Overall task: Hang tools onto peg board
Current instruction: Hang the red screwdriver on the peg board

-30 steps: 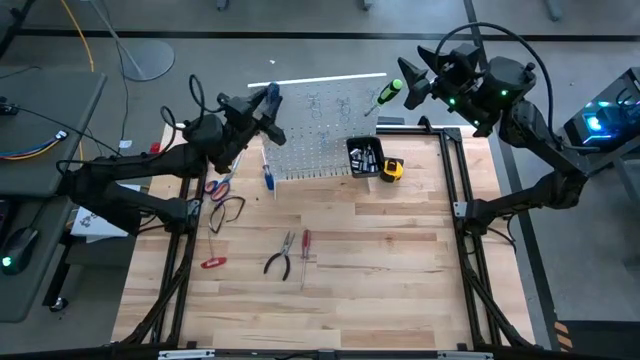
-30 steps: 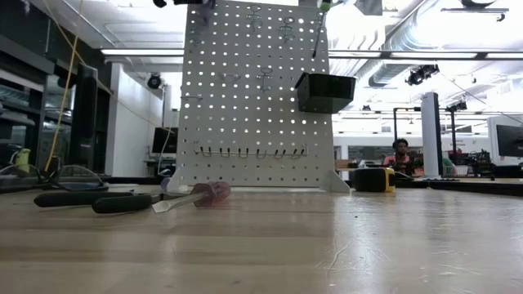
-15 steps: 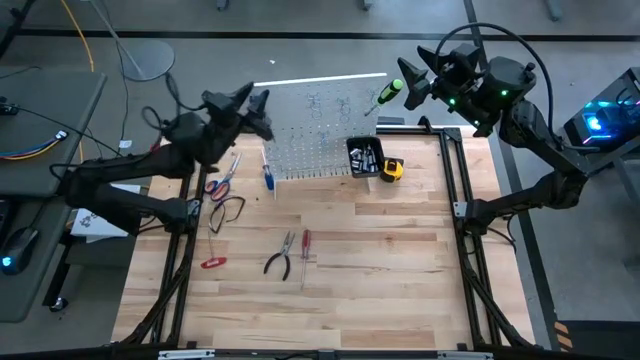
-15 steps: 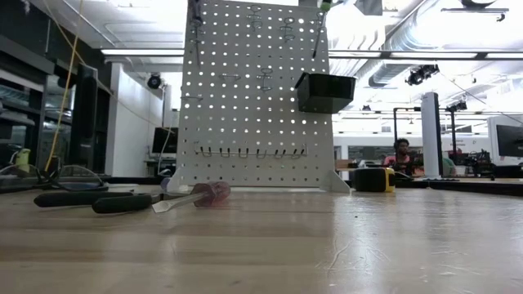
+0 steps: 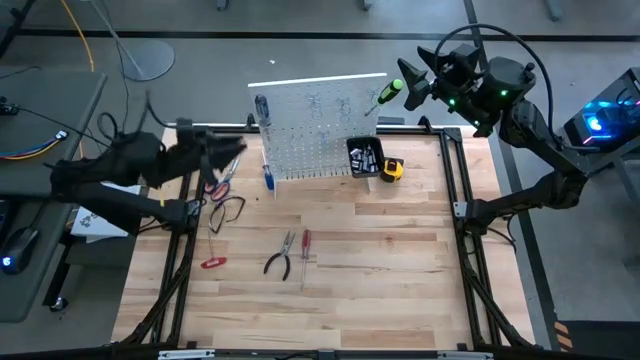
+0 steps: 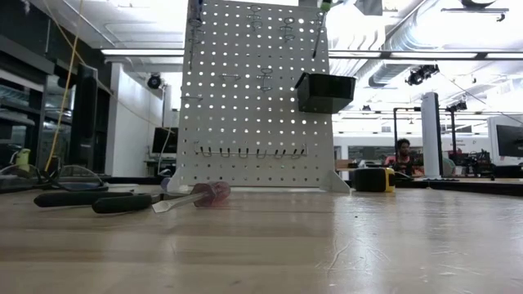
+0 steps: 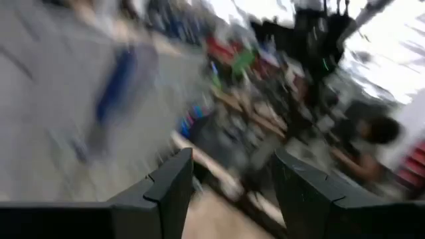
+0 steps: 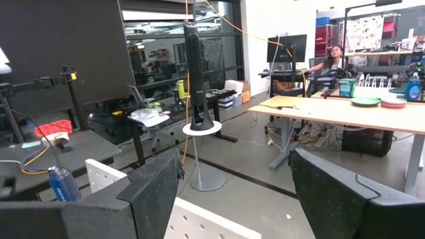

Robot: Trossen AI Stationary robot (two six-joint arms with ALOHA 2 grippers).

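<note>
Peg board point(image 5: 320, 135) upright near the far edge of the table point(image 5: 380, 290), black bin point(image 5: 363, 156) fixed at its lower right. Yellow tape measure point(image 5: 392, 169) on the table just beside the bin.

On the board:
- blue-handled screwdriver point(image 5: 262, 106) hung at the upper left corner;
- green-black screwdriver point(image 5: 388, 92) hung at the upper right corner, seen slanted from above.

On the table, not yet hung:
- second blue screwdriver point(image 5: 268, 177) at the foot of the board, left part;
- red-handled scissors point(image 5: 220, 185) and dark-framed glasses point(image 5: 228, 211) near the left frame rail;
- red T-handled hex key nearer the front, left;
- a pair of pliers point(image 5: 280, 256) and a red screwdriver point(image 5: 306, 244) side by side at mid-table.

Left gripper point(image 5: 232, 148) left of the board, above the table's left edge, apart from the hung blue screwdriver. Fingers spread, nothing between them in the left wrist view — released and empty. Arm blurred in the high view.

Right gripper point(image 5: 410, 80) raised behind the board's upper right corner, just beside the green-black screwdriver handle. Fingers spread wide with nothing between them — released.

Beyond the table, in the low view, a person point(image 6: 400, 155) at a distant desk.
</note>
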